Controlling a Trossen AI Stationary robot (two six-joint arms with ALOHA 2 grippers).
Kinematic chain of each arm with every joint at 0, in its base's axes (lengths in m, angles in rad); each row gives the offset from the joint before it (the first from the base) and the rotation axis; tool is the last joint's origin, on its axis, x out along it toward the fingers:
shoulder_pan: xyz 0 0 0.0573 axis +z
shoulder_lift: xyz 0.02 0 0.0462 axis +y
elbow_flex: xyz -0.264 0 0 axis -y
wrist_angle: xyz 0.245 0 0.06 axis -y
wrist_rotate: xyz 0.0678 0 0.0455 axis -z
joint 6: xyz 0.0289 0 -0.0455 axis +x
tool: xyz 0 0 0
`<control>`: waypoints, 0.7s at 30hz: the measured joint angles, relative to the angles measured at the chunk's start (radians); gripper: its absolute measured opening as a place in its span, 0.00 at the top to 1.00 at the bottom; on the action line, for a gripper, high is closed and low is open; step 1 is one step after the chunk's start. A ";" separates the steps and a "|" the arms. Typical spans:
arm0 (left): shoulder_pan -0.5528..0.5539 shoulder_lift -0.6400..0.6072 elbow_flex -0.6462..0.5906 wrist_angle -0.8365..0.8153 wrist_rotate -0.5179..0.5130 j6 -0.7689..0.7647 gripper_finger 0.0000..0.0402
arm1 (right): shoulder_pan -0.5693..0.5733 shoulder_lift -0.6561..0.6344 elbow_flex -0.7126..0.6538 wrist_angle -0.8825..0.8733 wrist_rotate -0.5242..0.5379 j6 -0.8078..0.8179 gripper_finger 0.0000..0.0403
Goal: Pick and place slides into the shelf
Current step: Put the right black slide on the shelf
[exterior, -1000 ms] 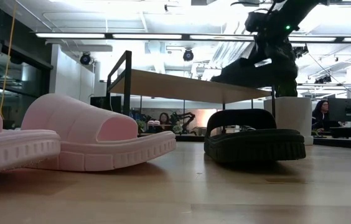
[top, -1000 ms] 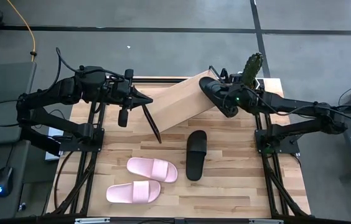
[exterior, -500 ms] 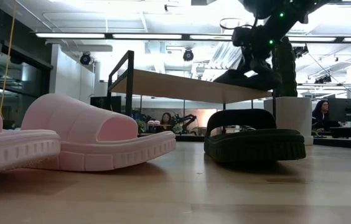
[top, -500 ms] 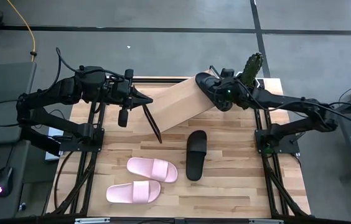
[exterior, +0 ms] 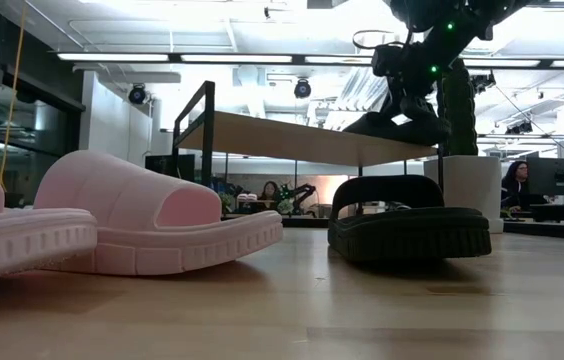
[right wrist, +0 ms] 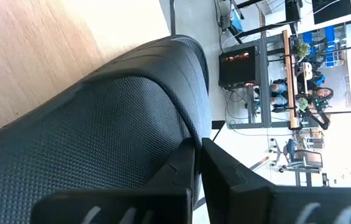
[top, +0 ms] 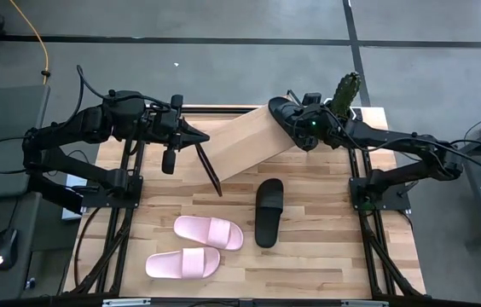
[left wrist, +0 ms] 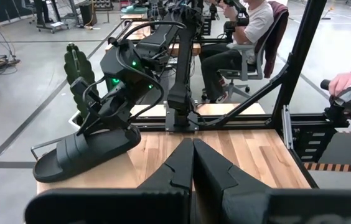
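Note:
A black slide (top: 285, 113) lies over the far right end of the light-wood shelf (top: 239, 145), which stands slantwise across the table's far half. My right gripper (top: 300, 122) is shut on it. The left wrist view shows that slide (left wrist: 82, 155) lying flat on the shelf. My left gripper (top: 196, 136) hangs shut and empty above the shelf's left end. A second black slide (top: 269, 211) rests sole-down mid-table. Two pink slides (top: 209, 232) (top: 182, 263) lie nearer the front edge. My right gripper pinches the black slide at its wide strap (left wrist: 116, 134) between the two shut fingers. It comes slanting down from the table's right side. The wrist view shows the dark textured surface (right wrist: 119, 118) right beside the fingers. The slide lies flat on the shelf's top plank.
A white pot with a green cactus (top: 345, 92) stands at the far right corner, close behind my right gripper. Dark frame rails run along both table sides. People sit at desks in the room beyond the table.
My right gripper has carried the black slide a little toward the table's far edge and down onto the shelf's right end, then stopped. The slide has stayed in the hold.

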 joint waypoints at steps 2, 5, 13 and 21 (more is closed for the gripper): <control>0.000 0.000 0.000 0.000 0.000 0.000 1.00 | 0.000 0.000 0.000 0.000 0.000 0.001 1.00; 0.000 0.000 0.000 0.000 0.000 0.000 1.00 | 0.000 0.000 0.000 0.000 0.001 0.002 1.00; 0.000 0.000 0.000 0.000 0.000 0.000 1.00 | 0.000 0.000 0.000 0.000 0.002 0.003 0.97; 0.000 0.000 0.000 0.000 0.000 0.000 1.00 | 0.001 0.000 -0.001 0.000 0.041 0.006 0.96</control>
